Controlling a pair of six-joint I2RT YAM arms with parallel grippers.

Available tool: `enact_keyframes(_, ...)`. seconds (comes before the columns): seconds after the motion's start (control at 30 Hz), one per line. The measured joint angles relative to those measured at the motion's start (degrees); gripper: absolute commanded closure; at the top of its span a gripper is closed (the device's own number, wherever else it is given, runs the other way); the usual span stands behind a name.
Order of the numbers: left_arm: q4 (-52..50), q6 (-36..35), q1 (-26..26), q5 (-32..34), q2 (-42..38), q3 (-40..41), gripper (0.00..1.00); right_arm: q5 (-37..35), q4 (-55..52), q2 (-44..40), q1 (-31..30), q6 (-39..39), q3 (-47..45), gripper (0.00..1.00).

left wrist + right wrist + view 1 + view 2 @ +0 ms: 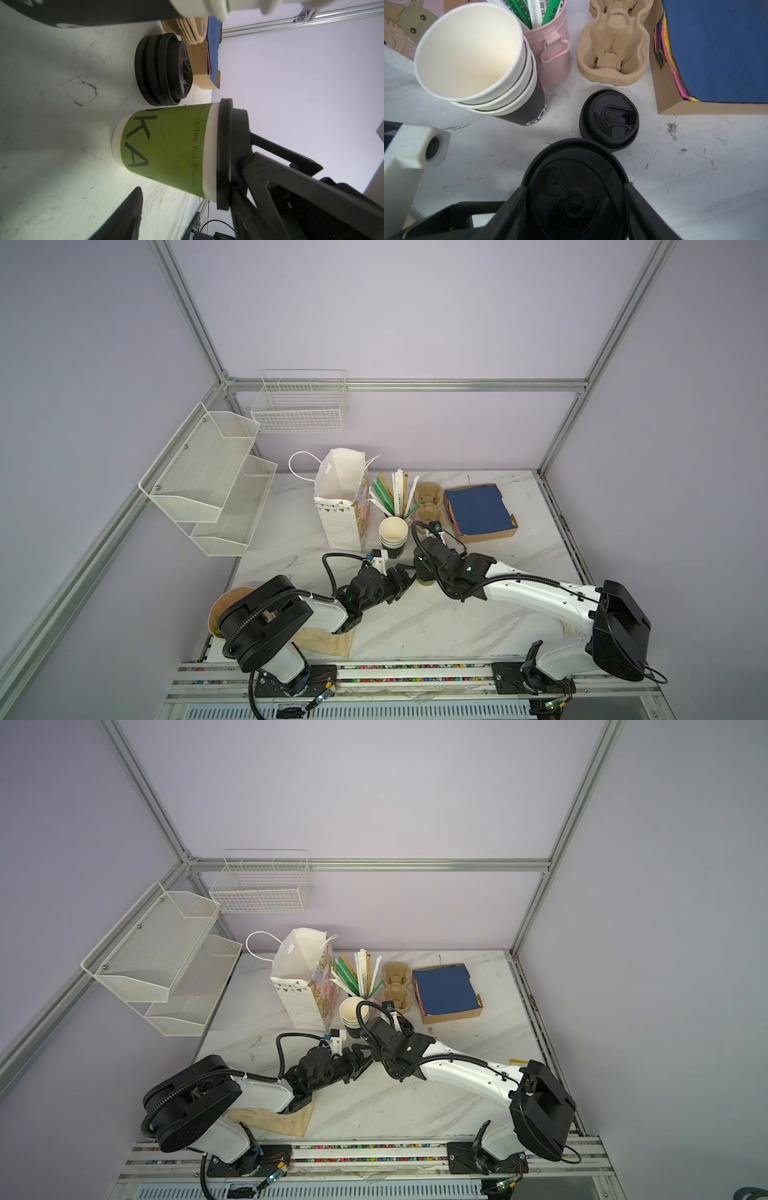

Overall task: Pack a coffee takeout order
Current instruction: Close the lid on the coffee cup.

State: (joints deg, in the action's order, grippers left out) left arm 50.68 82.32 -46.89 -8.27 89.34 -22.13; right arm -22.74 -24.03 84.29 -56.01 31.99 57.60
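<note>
The left gripper (409, 576) is open just left of the upright green paper cup (166, 149) with dark letters, standing mid-way on the table (415, 626), and the right gripper (574, 189) clasps its black lid (224, 153) on both sides.

Soft even light, faint shadows, blurred wrist foregrounds

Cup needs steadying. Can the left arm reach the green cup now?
Probably yes: the open left end effector faces the green cup, nothing between; the right end effector holds only the lid.
</note>
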Motion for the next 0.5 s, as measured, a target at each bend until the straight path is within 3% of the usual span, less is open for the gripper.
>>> enact_keyframes(0.27, 5.6, 1.4, 0.0, -0.5, 2.8, 0.0, 0.53, -0.5, 0.1, 0.1, 0.0, 0.0, -0.1, 0.37)
enact_keyframes(0.5, 9.7, 2.6, -0.4, -0.2, 4.3, 1.5, 0.48, -0.5, 0.1, 0.1, -0.1, -0.1, -0.1, 0.37)
